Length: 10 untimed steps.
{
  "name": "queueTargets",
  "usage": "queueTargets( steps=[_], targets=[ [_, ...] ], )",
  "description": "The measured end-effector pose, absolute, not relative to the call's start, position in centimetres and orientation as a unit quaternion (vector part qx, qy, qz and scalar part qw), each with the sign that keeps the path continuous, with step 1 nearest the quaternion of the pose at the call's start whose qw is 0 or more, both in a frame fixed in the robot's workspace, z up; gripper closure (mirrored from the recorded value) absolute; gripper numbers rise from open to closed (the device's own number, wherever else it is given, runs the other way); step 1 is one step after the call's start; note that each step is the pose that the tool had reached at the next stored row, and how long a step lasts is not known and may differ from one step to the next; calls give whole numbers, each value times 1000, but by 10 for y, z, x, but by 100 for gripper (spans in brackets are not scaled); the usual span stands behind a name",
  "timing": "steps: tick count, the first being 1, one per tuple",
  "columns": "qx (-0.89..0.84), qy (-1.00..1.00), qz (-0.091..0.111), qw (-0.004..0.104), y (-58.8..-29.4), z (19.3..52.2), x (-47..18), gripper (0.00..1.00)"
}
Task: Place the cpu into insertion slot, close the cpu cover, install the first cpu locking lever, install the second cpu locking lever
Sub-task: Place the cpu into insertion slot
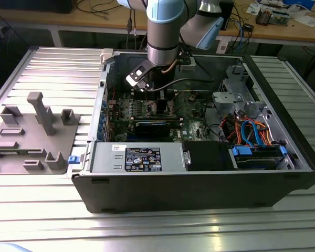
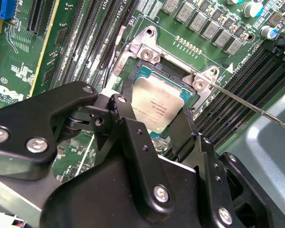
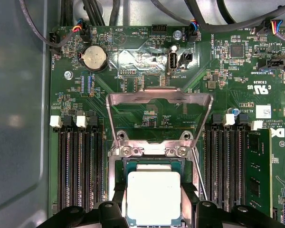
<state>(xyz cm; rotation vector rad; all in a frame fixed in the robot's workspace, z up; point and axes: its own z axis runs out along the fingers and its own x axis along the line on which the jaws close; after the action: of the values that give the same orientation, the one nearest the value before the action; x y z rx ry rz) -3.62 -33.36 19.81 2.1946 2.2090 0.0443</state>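
The cpu (image 3: pixel 153 194), a small square chip with a silver top, sits between the two black fingers of my gripper (image 3: pixel 153 206), which is part open at its opposite edges. It lies level in the insertion slot (image 3: pixel 152 163), whose metal rim frames it; I cannot tell if it is fully seated. In the second wrist view the cpu (image 2: pixel 159 105) fills most of the insertion slot (image 2: pixel 149 71), and the gripper's open fingers stand at its sides. The cpu cover (image 3: pixel 159 98) stands swung up, away from the socket. In the exterior view the gripper (image 1: pixel 156 102) reaches down into the open computer case over the green motherboard (image 1: pixel 195 113).
A thin locking lever (image 2: pixel 256 110) sticks out sideways from the socket corner. Long black memory slots (image 3: pixel 78 166) run on both sides of the socket. Cables and drive bays (image 1: pixel 254 142) crowd the case on the exterior view's right. A grey fixture (image 1: pixel 34 134) stands outside the case.
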Motion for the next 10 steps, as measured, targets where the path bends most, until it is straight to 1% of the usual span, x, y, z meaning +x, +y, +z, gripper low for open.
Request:
queueTargets(
  steps=[7,8,10],
  targets=[
    [705,709,15,14,-333,198,-36,45],
    [705,709,14,14,-333,198,-36,38],
    [705,709,14,14,-334,198,-36,38]
  ],
)
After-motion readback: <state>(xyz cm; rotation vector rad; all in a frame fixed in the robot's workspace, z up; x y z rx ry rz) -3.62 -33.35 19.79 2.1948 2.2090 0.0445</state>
